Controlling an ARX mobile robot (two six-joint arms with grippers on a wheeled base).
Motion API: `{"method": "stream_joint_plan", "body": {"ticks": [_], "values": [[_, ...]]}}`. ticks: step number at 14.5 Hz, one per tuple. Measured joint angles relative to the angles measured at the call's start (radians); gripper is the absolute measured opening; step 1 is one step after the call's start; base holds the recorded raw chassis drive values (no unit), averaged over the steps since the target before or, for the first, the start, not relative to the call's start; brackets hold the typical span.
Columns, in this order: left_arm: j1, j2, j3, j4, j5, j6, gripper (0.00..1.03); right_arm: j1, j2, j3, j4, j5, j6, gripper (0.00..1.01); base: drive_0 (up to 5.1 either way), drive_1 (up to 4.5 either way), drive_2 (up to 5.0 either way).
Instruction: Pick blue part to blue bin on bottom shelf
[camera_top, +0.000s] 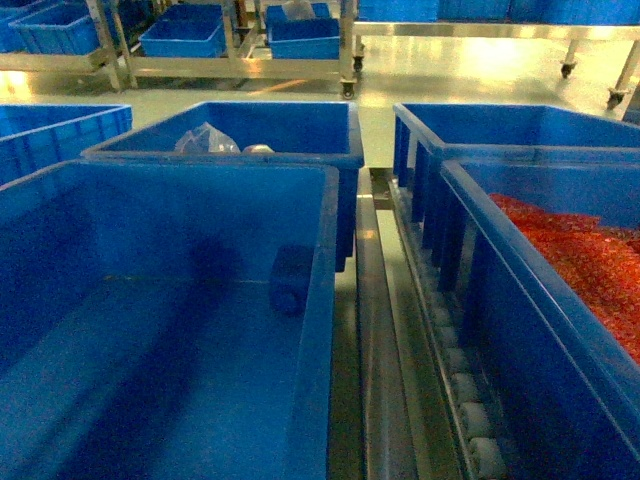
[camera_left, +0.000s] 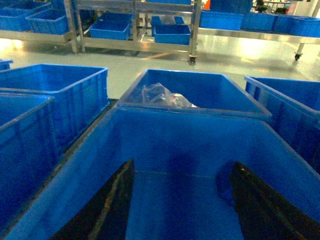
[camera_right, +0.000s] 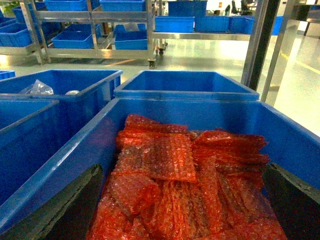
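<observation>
The head view shows five near crates; one blue part (camera_top: 291, 280) lies inside the blue bin (camera_top: 318, 330), against its far wall near the right corner, floor otherwise bare. Beside it runs the bottom shelf (camera_top: 470, 420) roller rail. Left wrist: the left tool (camera_left: 180, 210) hangs spread above that bin. Right wrist: the right tool (camera_right: 180, 210) is spread over red netted material (camera_right: 170, 170). No writing is legible.

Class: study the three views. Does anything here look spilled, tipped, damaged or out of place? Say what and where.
Nothing stands out. The blue part lies inside the blue bin, against its right wall. The red netting is crumpled but stays within its crate, and the clear bag sits inside the crate behind. No spill or damage shows.
</observation>
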Motion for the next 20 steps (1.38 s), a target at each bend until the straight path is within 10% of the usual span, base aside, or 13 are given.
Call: {"method": "stream_joint_plan", "body": {"ticks": [5,10,20], "values": [[0.195,-0.227,-0.094,-0.118,0.204,0.045,0.02,0.000,0.000,0.000,0.000,0.000,0.000,0.98,0.0,0.00,0.0],[0.386,-0.385,-0.140,-0.215,0.395,0.045,0.02,0.000,0.000,0.000,0.000,0.000,0.000,0.98,0.0,0.00,0.0],[0.388,-0.710,-0.157,-0.514,0.406,0.046,0.02,0.000,0.000,0.000,0.000,0.000,0.000,0.98,0.0,0.00,0.0]]}}
